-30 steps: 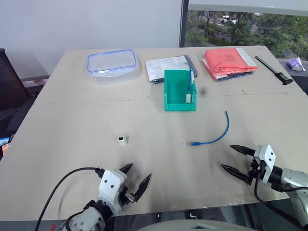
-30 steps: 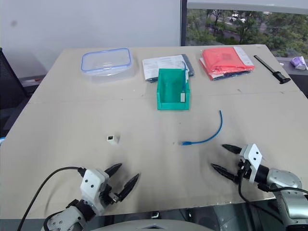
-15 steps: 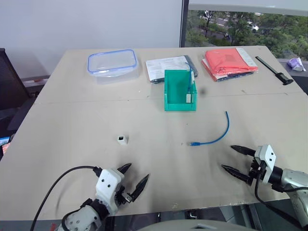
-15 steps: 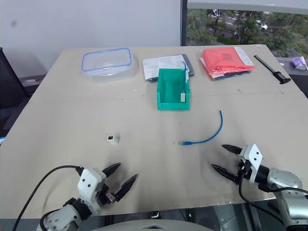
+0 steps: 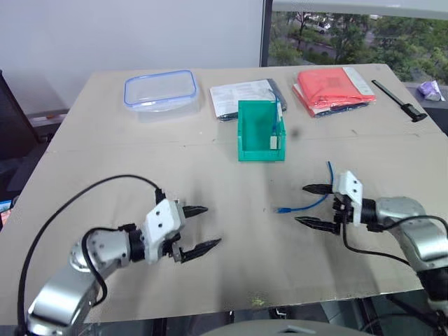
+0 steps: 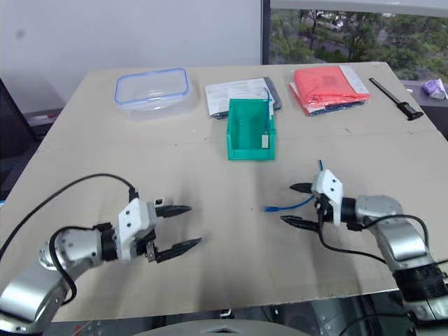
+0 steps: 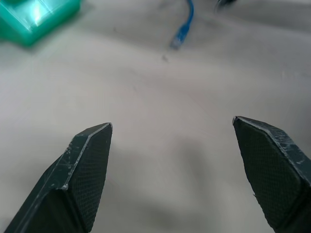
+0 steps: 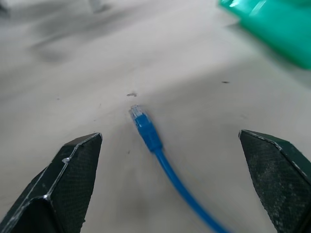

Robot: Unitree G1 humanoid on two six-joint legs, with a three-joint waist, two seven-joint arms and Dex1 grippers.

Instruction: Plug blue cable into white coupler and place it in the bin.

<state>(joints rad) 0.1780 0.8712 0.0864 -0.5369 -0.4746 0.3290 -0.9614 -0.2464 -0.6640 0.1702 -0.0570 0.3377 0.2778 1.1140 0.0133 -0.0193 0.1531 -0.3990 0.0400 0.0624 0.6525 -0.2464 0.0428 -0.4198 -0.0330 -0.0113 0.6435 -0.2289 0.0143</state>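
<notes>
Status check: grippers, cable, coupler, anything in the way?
Both grippers open, empty: left, right. Cable flat on the table, plug end between the right fingers. Coupler behind the left gripper, untouched. Nothing in the way.

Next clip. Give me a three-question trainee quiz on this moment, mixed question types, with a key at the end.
1. True or false: the right gripper is shut on the blue cable.
2. What does the bin hold? A) nothing B) a cable and a small white part C) the red packet
3. Which gripper is nearer the white coupler?

Key:
1. False; it is open, with the cable's plug end lying on the table between its fingers.
2. B
3. The left gripper, also open.
</notes>
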